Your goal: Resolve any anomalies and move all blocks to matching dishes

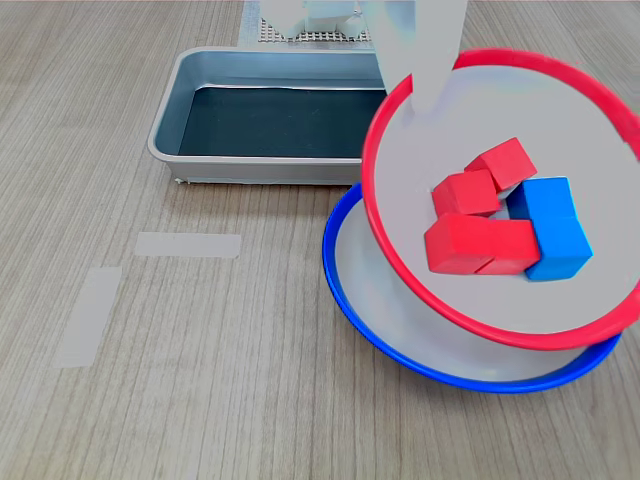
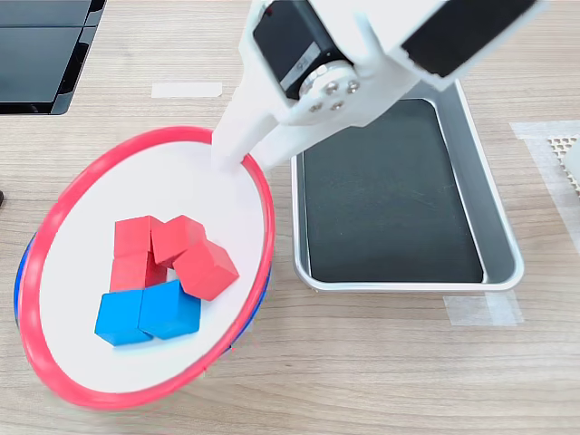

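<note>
Clearly, in the first exterior view the red-rimmed dish (image 1: 385, 235) is held tilted in the air above the blue-rimmed dish (image 1: 345, 290), holding four red blocks (image 1: 478, 228) bunched against two blue blocks (image 1: 553, 228), while the white hand (image 1: 428, 95) meets the red rim at its far edge, just beside the grey tray (image 1: 200, 75) on the desk (image 1: 150, 380). Likewise, the second exterior view shows the hand (image 2: 231, 149) pinching the rim of the red-rimmed dish (image 2: 265, 236), with the red blocks (image 2: 172, 252) above the blue blocks (image 2: 145, 313) and the tray (image 2: 494, 190) to the second exterior view's right.
</note>
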`<action>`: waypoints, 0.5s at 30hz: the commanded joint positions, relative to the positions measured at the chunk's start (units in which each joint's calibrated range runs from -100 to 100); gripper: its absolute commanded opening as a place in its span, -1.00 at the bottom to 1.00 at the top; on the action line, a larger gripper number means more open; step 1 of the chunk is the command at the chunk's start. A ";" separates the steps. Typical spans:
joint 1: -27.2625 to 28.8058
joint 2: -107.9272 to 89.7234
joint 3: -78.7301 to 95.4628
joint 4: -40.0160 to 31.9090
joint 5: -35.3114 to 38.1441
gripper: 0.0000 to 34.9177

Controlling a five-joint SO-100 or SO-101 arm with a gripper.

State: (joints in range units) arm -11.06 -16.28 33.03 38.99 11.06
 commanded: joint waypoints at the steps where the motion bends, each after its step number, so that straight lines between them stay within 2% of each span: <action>1: 2.26 -3.80 -1.85 -0.57 -0.24 -1.00; 9: 5.46 -5.34 -2.85 -0.48 0.44 -1.00; 15: 10.92 -8.75 -2.58 -0.15 1.42 -1.00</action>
State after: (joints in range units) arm -1.68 -21.57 33.03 39.07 12.28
